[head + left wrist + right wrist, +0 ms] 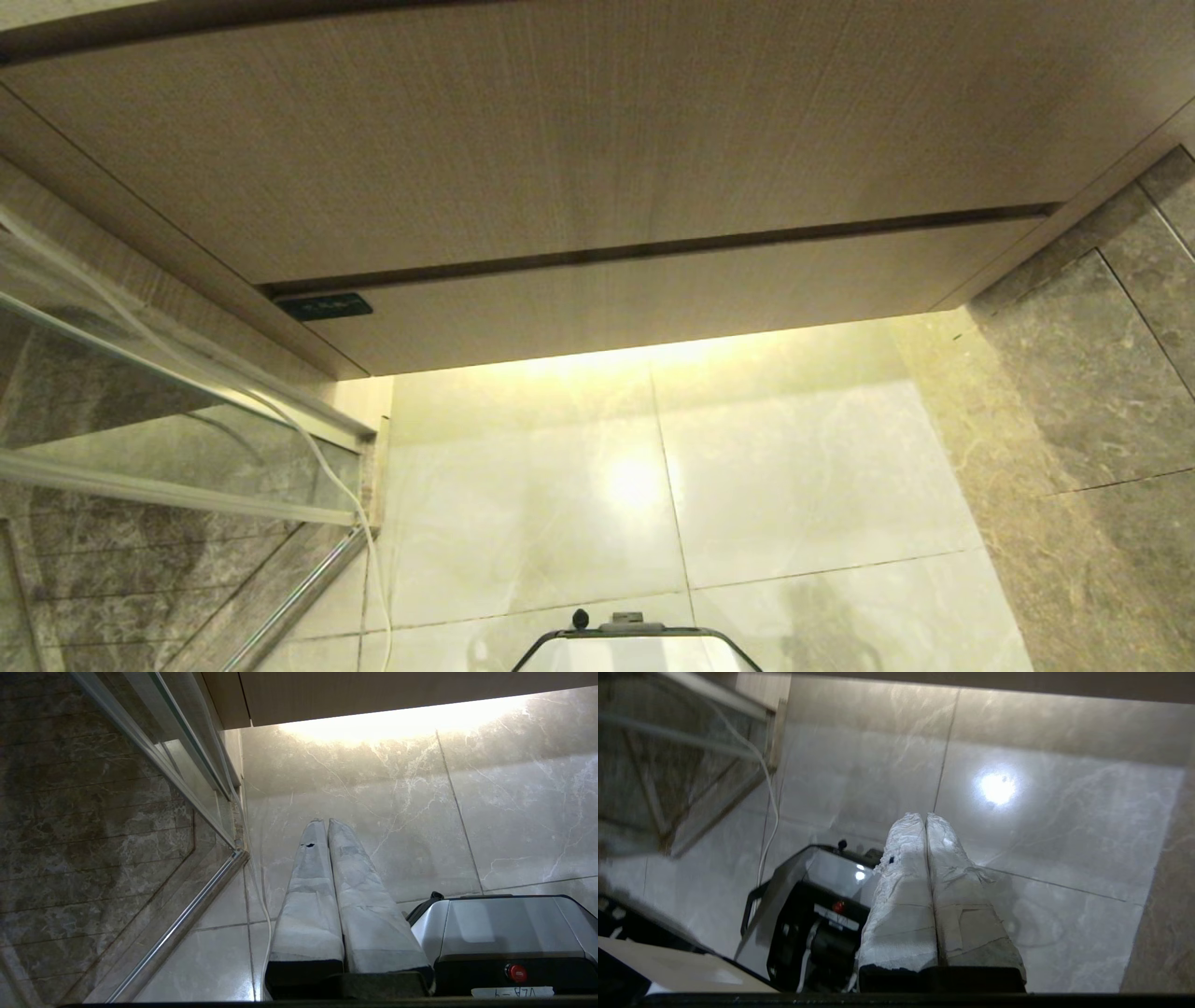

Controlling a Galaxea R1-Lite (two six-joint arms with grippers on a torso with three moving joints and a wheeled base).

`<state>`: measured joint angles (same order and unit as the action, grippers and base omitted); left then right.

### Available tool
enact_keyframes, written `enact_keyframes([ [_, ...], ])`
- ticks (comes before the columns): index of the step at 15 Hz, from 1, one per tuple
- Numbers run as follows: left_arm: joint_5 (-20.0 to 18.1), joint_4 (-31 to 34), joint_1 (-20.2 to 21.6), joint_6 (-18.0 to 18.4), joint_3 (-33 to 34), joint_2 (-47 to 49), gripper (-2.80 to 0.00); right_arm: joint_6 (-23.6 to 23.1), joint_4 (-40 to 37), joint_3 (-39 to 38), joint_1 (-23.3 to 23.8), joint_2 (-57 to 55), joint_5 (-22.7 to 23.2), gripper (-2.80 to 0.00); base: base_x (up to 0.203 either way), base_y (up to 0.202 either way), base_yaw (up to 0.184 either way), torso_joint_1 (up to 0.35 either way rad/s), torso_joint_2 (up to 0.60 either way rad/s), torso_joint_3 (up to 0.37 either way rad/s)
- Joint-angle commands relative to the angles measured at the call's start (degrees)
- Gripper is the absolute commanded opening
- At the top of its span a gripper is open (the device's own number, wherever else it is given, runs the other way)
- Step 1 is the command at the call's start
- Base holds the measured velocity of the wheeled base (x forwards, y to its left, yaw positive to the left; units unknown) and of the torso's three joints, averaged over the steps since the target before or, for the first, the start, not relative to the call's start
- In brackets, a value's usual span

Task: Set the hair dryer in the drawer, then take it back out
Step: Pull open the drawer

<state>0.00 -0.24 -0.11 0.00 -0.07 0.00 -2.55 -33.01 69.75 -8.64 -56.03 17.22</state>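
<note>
Both tools are clenched on nothing: right tool (926, 817) and left tool (325, 822) hang over glossy marble floor tiles (794, 485). Beyond them the drawer (653, 299) sits closed, flat wood-grain with a dark label (324, 306). Hair dryer: nowhere visible. Likely first step (opening) calls for catching the handleless front's edge.

Right gripper (926, 820) hangs above the pale marble floor tiles (1064, 826), its two wrapped white fingers (903, 896) pressed together, nothing between them. Bright lamp reflection (997, 788) on the tile past the fingertips. Beside the fingers, the robot's base (808, 900): silver top, black body, small red button (838, 906). White cord (768, 812) trails down along a glass partition frame (691, 751).
</note>
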Motion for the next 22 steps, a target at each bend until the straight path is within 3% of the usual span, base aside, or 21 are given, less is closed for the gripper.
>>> enact_keyframes([
  [1, 0.0, -0.02, 0.02, 0.0, -0.01, 0.0, -2.8, -4.65, -0.55, 4.71, -4.46, -16.67, -0.81, -2.8, 0.0, 0.0, 0.0, 0.0, 0.0, 0.0],
  [3, 0.0, -0.02, 0.02, 0.0, -0.01, 0.0, -2.8, -10.02, -1.15, 7.67, -6.84, -24.42, 1.06, -2.8, 0.0, 0.0, 0.0, 0.0, 0.0, 0.0],
  [6, 0.0, -0.02, 0.02, 0.0, -0.01, 0.07, -2.8, -27.58, -4.32, 9.12, -8.13, -31.81, 3.76, -2.8, 0.0, 0.0, 0.0, 0.0, 0.0, 0.0],
  [7, 0.0, -0.02, 0.02, 0.0, -0.01, 0.03, -2.8, -31.23, -5.55, 9.14, -8.22, -33.53, 5.43, -2.8, 0.0, 0.0, 0.0, 0.0, 0.0, 0.0],
  [10, 0.0, -0.02, 0.02, 0.0, -0.01, 0.0, -2.8, -34.77, -4.96, 9.11, -7.81, -36.15, 7.61, -2.8, 0.0, 0.0, 0.0, 0.0, 0.0, 0.0],
  [15, 0.0, -0.02, -0.06, 0.0, -0.01, 0.04, -2.8, -35.19, 9.5, 6.64, -6.2, -41.89, 5.01, -2.8, 0.0, 0.0, 0.0, 0.0, 0.0, 0.0],
  [16, 0.0, -0.02, 0.02, 0.0, -0.01, 0.02, -2.8, -35.16, 11.9, 6.63, -6.08, -42.97, 4.02, -0.17, 0.0, 0.0, 0.0, 0.0, 0.0, 0.0],
  [17, 0.0, -0.02, 0.02, 0.0, -0.01, 0.09, -2.8, -35.04, 13.33, 7.03, -6.05, -43.82, 3.29, 0.0, 0.0, 0.0, 0.0, 0.0, 0.0, 0.0],
  [22, 0.0, -0.02, 0.02, 0.0, -0.01, 0.08, -2.8, -35.51, 25.82, 7.13, -7.2, -47.02, 3.39, 0.0, 0.0, 0.0, 0.0, 0.0, 0.0, 0.0],
])
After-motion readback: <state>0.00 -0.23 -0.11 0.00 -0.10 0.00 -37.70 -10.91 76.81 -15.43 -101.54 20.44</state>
